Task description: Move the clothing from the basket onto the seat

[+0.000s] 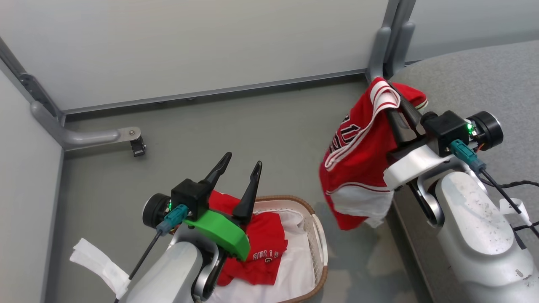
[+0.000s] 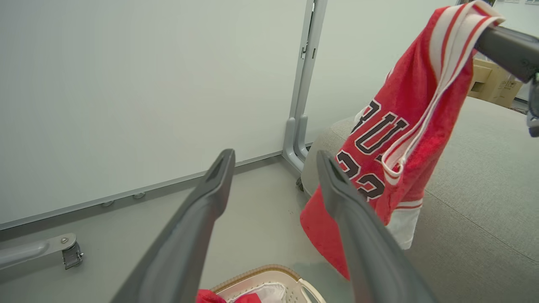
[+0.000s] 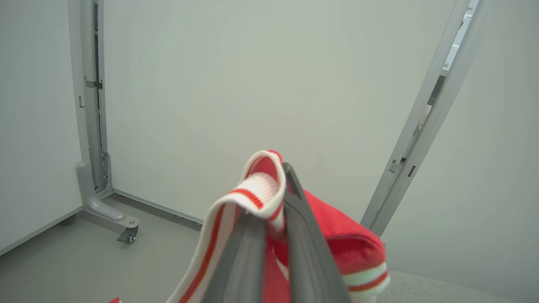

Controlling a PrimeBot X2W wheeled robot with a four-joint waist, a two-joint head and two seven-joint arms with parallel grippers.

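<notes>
two red pieces here. the right gripper point(image 1: 396, 105) has its jaws clamped on the white ribbed band of the red striped garment point(image 1: 358, 151), which hangs in the air at the seat's point(image 1: 476, 84) left edge. the red shirt point(image 1: 265, 240) lies crumpled in the basket's point(image 1: 290, 198) left half, on the white liner point(image 1: 294, 261). the left gripper point(image 1: 244, 159) hovers above it, jaws apart, holding nothing.

A grey floor point(image 1: 252, 139) carries a white perforated laundry basket point(image 1: 322, 248) with a brown woven rim at near centre, a large grey upholstered seat point(image 1: 476, 80) at right, and a wheeled partition foot point(image 1: 105, 136) at far left.
</notes>
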